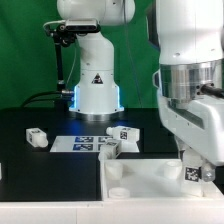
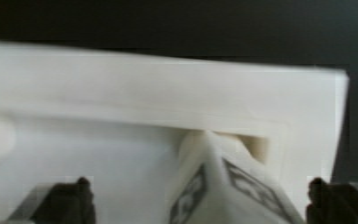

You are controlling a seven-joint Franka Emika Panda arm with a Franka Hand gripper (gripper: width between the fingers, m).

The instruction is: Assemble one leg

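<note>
Leg: a short white plastic post with black-and-white square tags [image 2: 220, 180], stands between the open jaws of the gripper [image 2: 202, 200], long axis roughly upright. It sits over the large flat white tray-like tabletop [image 1: 150, 185], toward the exterior view's right; whether seated in a corner hole, I cannot tell.

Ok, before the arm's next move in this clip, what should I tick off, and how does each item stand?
1. Gripper open: ok, fingers wide apart.
2. Leg between the fingers: ok, nearer the wrist view's right finger.
3. Leg gripped: not ok, gaps show on both sides.
4. Leg seated in a corner hole of the tabletop: cannot tell, the base is hidden.
5. Nearest spare leg apart from the gripper: ok, it lies by the marker board.
</note>
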